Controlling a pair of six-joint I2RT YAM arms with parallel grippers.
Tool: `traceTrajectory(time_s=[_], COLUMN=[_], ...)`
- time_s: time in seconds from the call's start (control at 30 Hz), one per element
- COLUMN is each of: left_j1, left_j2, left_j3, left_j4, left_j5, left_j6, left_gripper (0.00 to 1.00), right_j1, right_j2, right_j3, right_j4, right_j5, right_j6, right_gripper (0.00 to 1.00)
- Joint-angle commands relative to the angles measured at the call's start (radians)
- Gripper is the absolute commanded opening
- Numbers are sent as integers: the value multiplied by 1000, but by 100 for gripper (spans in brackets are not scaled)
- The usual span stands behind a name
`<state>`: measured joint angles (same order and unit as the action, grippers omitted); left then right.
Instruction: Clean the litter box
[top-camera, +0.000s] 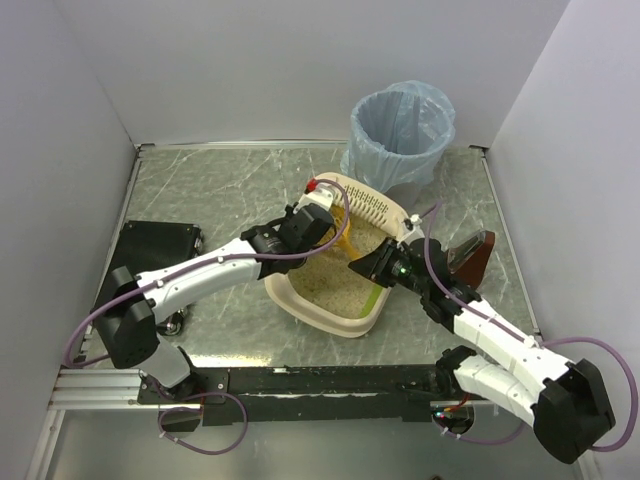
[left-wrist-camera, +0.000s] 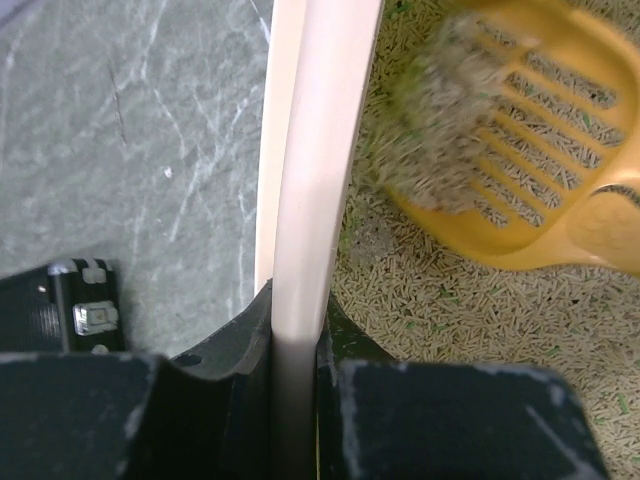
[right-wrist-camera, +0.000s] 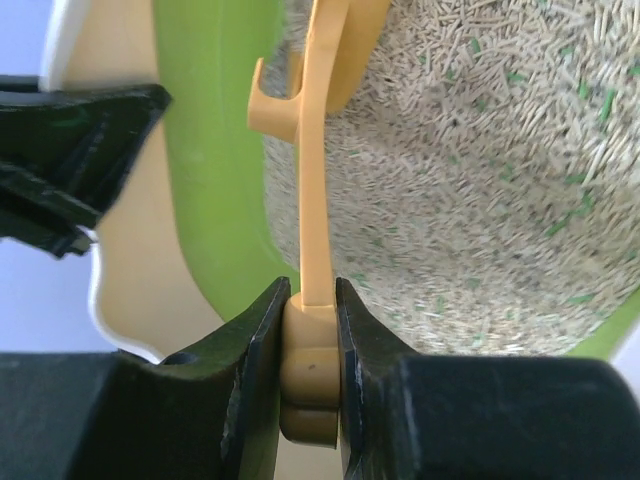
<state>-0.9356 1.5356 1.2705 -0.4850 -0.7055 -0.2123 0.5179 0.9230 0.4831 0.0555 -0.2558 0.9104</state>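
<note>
The litter box (top-camera: 327, 316) sits mid-table, with a cream rim, a lime-green inner wall (right-wrist-camera: 215, 150) and beige pellet litter (right-wrist-camera: 480, 200). My left gripper (top-camera: 318, 218) is shut on the box's cream rim (left-wrist-camera: 310, 200) at its far-left side; the wrist view shows its fingers (left-wrist-camera: 297, 320) clamped on either side of the rim. My right gripper (top-camera: 385, 265) is shut on the handle of the orange slotted scoop (right-wrist-camera: 318, 150), with the jaws (right-wrist-camera: 312, 300) pinching the handle's end. The scoop head (left-wrist-camera: 540, 170) hangs over the litter with a clump of litter on it.
A grey round bin with a light-blue bag (top-camera: 400, 130) stands just behind the box. A black flat object (top-camera: 155, 250) lies at the left. A dark red-brown object (top-camera: 472, 255) sits right of the box. White walls enclose the table.
</note>
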Motion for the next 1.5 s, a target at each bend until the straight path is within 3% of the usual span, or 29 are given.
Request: traceTrajectory(time_s=[0.0,0.27,0.63,0.83,1.0,1.2,1.37,1.47], left_j1=[49,106,129,135,141,144,147,149], left_j2=[-35,-77,-66,-101,-111,-130,-152,-164], left_j3=[57,-23,-42,-83,-97,-120,-140,-161], left_j4=[191,276,276,299,307,326,333,353], left_j5=[-68,9,17,15,12,29,37,43], left_j6=[-162,-148,-160,-156,-151,-147,-148,-141], left_gripper=[1,1,1,1,1,1,1,1], right_j1=[-28,-166,-281,-343,-400,-461,-475,-501], right_j2=[-64,-18,-87,-98,-95,-141,-127,-127], right_j3=[-23,-90,-66,-14,-23,31,14,66], right_j4=[23,210,173,78,118,-23,125,-49], right_j5=[38,-321,-439,-556,-692,-752,-798,-812], right_j6=[2,39,-7,-70,-53,-110,-7,-120], right_gripper=[0,0,0,0,0,0,0,0])
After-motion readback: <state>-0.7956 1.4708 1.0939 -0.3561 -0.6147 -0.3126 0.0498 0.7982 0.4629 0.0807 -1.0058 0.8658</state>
